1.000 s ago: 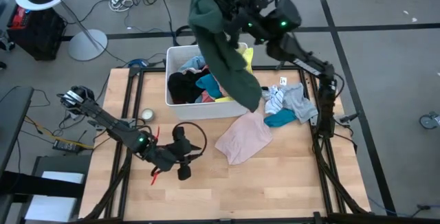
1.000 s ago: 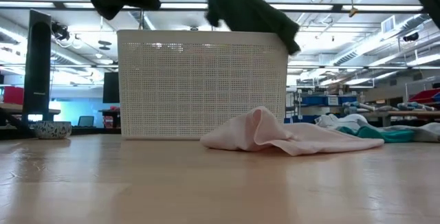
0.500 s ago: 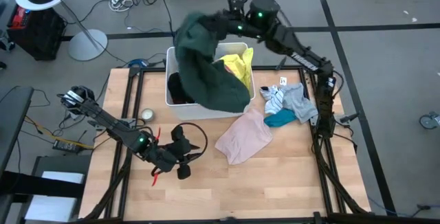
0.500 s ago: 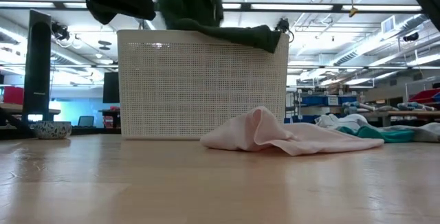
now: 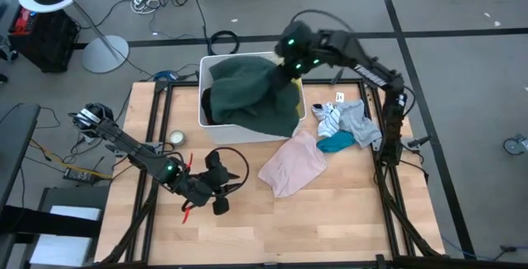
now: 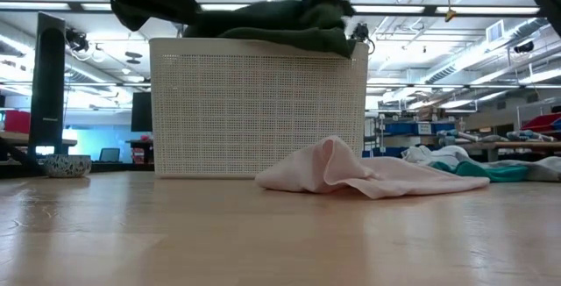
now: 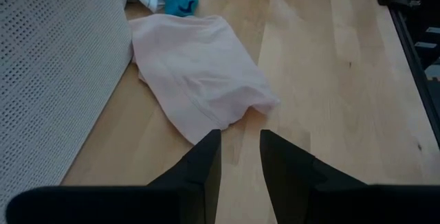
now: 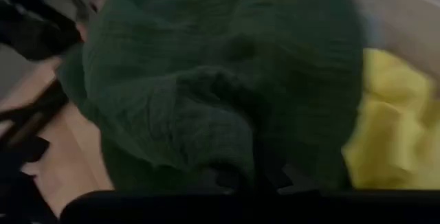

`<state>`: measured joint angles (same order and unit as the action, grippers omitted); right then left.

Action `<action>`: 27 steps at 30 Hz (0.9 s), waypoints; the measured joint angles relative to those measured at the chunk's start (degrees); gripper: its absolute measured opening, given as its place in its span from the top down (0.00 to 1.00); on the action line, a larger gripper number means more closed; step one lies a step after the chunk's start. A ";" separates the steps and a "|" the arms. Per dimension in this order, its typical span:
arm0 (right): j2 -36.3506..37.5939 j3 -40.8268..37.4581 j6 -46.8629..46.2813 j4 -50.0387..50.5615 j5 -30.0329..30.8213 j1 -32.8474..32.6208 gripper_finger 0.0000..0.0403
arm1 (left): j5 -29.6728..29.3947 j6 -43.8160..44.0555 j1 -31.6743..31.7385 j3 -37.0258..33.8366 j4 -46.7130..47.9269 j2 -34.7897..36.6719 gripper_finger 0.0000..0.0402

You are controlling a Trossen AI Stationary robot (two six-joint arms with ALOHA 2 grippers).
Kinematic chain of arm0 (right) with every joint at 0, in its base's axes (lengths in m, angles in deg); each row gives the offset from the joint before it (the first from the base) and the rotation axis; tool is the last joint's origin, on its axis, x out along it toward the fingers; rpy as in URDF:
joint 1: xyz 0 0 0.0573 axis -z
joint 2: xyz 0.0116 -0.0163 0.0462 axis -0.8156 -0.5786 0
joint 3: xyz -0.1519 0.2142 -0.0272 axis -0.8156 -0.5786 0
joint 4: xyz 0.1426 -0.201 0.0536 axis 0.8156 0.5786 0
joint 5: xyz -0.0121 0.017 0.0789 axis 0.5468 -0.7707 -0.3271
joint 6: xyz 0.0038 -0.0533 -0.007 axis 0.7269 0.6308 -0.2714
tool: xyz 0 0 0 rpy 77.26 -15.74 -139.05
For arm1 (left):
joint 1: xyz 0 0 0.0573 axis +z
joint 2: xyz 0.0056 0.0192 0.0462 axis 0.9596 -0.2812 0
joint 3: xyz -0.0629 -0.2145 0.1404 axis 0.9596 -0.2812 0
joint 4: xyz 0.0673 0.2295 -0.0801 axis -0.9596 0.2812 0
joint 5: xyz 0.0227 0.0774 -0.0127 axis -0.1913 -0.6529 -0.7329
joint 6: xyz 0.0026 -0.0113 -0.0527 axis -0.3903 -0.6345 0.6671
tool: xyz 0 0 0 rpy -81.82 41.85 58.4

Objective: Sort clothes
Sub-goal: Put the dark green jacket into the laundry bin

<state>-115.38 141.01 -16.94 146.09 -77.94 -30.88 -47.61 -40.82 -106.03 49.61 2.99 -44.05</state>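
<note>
Sorting looks partway done: the right gripper (image 5: pixel 290 64), fingers clamped on the dark green garment (image 5: pixel 254 96), holds it draped across the white bin (image 5: pixel 203 73), a yellow piece (image 8: pixel 385 131) beside its fingers. Just ahead of the left gripper (image 7: pixel 238 157), whose fingers stand slightly apart and empty, lies the pink garment (image 7: pixel 196 66); teal (image 5: pixel 336 143), grey and striped pieces wait beyond.
</note>
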 joint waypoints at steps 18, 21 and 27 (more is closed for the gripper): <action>-26.51 -1.05 5.13 -18.33 -5.25 -2.62 0.92 | -2.88 1.07 -3.05 0.00 0.41 2.01 0.74; -28.89 -0.90 5.70 -18.93 -6.48 -2.31 0.86 | -3.06 1.07 -3.28 0.00 0.59 2.05 0.74; -28.24 -1.32 5.77 -20.20 -6.86 -2.27 0.76 | -3.10 1.44 -3.28 0.00 1.42 2.03 0.74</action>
<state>-143.62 139.69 -11.18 125.88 -84.80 -33.15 -50.71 -39.38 -109.31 49.61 4.41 -42.01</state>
